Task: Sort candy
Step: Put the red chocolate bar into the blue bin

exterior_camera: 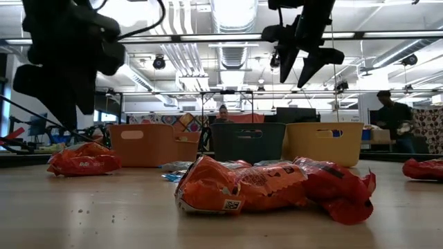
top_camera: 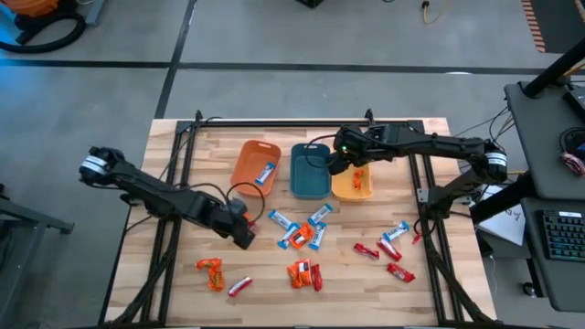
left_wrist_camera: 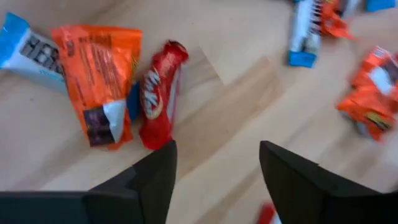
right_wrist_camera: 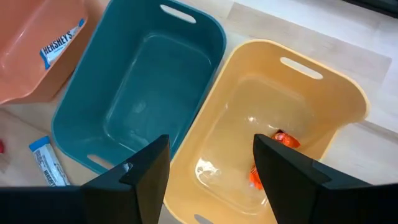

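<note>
The sorting is only beginning, as far as I can judge. Three bins are standing in a row at the far side of the table (top_camera: 183, 274), and I am using the teal bin (top_camera: 310, 172) in the middle as my landmark. The orange bin (top_camera: 253, 164) to its left is holding one blue-and-white Hershey's bar (top_camera: 266, 173). The yellow-orange bin (top_camera: 352, 185) to its right is holding orange candy (right_wrist_camera: 281, 139), one or two pieces. The teal bin itself is showing nothing inside.

Most of the candy is lying loose on the table in front of the teal bin: a blue-and-white and orange cluster (top_camera: 302, 233) just in front of it, an orange-and-red pile (top_camera: 304, 273) nearer the front edge, red and blue pieces (top_camera: 390, 249) toward the right, and a few orange and red pieces (top_camera: 219, 277) toward the left.

The right gripper (right_wrist_camera: 211, 162) is hovering above the edge between the teal bin and the yellow-orange bin, its fingers spread and empty. The left gripper (left_wrist_camera: 214, 165) is hanging low over the table, left of the teal bin and toward the front, fingers spread with nothing between them, near an orange wrapper (left_wrist_camera: 99, 81) and a red bar (left_wrist_camera: 158, 93).

So nearly all pieces are waiting to be sorted.
</note>
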Tool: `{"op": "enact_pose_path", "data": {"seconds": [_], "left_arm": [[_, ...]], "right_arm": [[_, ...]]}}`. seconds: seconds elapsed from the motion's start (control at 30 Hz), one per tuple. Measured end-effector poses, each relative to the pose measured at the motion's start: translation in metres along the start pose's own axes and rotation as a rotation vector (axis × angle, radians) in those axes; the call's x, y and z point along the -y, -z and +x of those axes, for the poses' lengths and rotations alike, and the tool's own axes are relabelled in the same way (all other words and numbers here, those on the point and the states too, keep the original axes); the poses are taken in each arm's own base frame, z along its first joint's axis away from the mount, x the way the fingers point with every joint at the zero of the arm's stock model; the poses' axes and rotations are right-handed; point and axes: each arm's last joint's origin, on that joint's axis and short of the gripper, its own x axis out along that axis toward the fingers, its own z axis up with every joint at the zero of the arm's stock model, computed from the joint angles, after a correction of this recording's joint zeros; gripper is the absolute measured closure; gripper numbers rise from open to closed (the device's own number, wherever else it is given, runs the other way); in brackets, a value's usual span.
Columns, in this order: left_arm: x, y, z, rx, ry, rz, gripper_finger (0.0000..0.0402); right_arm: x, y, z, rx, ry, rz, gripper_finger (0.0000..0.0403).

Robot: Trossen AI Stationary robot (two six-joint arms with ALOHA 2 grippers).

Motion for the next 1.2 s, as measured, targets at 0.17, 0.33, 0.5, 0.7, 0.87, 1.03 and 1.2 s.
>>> {"op": "enact_pose_path", "data": {"seconds": [0.17,0.33,0.5,0.7,0.87,1.03,1.2], "left_arm": [[0.007,-0.002,0.014,-0.015,-0.116,0.003,0.0181],[0.008,-0.001,0.032,-0.043,-0.203,0.012,0.0193],[0.008,0.0,0.045,-0.066,-0.234,0.013,0.0206],[0.007,0.001,0.054,-0.076,-0.269,0.023,0.0211],[0.006,0.002,0.06,-0.082,-0.29,0.026,0.0224],[0.006,0.002,0.06,-0.083,-0.291,0.026,0.0283],[0.006,0.003,0.06,-0.103,-0.284,0.04,0.0358]], "right_arm": [[0.0,0.0,0.0,-0.007,-0.006,-0.007,0.0183],[0.0,0.0,0.0,-0.009,-0.008,-0.012,0.0183],[-0.001,0.001,0.0,-0.022,-0.019,-0.026,0.0183],[-0.001,0.001,0.0,-0.024,-0.02,-0.027,0.0183],[-0.001,0.001,0.0,-0.026,-0.022,-0.028,0.0183],[-0.001,0.001,0.0,-0.027,-0.023,-0.028,0.0183],[-0.001,0.001,0.0,-0.027,-0.023,-0.029,0.0183]]}}
